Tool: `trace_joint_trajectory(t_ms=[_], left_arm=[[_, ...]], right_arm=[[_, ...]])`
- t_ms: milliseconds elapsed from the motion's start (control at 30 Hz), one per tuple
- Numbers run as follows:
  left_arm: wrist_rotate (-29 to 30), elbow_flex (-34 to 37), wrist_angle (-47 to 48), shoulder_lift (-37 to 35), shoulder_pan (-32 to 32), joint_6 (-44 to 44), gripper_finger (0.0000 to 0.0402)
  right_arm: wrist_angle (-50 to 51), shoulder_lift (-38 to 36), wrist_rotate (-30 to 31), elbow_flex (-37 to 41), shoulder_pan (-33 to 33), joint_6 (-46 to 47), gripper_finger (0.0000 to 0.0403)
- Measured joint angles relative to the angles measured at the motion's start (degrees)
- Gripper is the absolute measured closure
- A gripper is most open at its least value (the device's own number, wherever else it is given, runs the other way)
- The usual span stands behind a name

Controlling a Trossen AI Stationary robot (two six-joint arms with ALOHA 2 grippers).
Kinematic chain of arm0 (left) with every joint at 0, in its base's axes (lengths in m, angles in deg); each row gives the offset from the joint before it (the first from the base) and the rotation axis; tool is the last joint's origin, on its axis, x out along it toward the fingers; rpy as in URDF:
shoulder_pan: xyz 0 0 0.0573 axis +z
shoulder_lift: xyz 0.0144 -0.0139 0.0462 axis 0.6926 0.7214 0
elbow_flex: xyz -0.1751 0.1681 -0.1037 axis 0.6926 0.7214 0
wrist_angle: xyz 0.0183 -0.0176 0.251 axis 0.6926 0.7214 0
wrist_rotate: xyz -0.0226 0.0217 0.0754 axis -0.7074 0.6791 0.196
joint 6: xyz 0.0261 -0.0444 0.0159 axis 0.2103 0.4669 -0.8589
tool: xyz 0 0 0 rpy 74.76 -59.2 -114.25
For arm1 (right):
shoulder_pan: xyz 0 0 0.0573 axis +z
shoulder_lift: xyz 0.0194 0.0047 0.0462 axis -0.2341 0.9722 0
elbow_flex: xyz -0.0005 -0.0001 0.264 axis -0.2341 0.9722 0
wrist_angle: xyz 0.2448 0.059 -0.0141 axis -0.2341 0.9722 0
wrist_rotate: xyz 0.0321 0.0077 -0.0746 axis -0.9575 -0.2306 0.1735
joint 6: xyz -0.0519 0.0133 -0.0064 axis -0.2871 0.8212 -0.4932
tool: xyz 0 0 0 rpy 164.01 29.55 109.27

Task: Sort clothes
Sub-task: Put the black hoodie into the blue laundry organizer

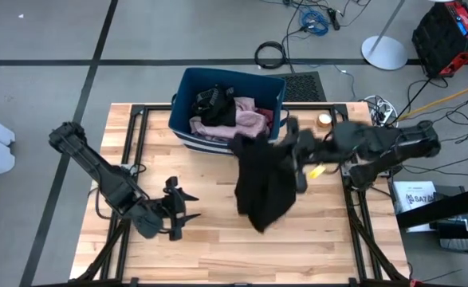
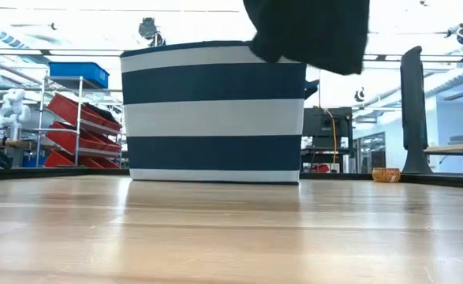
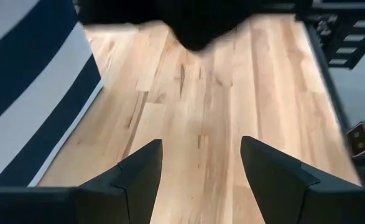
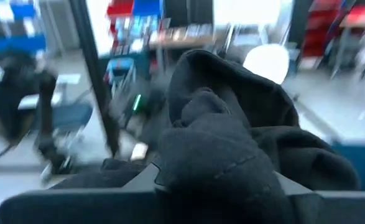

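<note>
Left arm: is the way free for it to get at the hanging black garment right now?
Probably yes. The left end effector is open and empty, with only bare table between it and the black garment hanging from the right end effector.

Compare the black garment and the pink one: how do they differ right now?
The black garment hangs in the air from the right gripper; the pink garment lies bunched inside the striped bin. Black hangs out long over the table; pink stays crumpled. Both are soft fabric.
</note>
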Motion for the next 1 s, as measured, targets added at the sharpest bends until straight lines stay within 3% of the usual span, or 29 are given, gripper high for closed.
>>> trace_joint_trajectory(t_ms=[233,367,533,700,867,1000], left_arm=[[3.7,0.0,-4.5,7.2,0.3,0.3,0.0173],[3.8,0.0,-12.6,11.9,1.9,-0.1,0.0173],[-1.1,0.0,-23.5,17.4,4.4,-4.9,0.0173],[-4.4,0.0,-31.9,21.8,7.9,-9.8,0.0173],[-11.7,0.0,-36.2,24.6,11.4,-11.9,0.0173],[-14.2,0.0,-35.7,26.0,12.9,-12.2,0.0173]], right_arm=[[-14.6,-2.0,-0.8,0.0,-7.4,-7.5,0.0331],[-24.3,-1.8,-6.0,0.0,-14.2,-8.5,0.0331],[-33.2,-0.6,-14.6,-0.1,-24.8,-2.7,0.0331],[-37.2,2.6,-18.8,-0.1,-34.5,2.9,0.0331],[-41.7,9.5,-23.6,-0.1,-41.2,7.1,0.0331],[-45.7,18.1,-24.9,-3.2,-44.7,8.9,0.0331]])
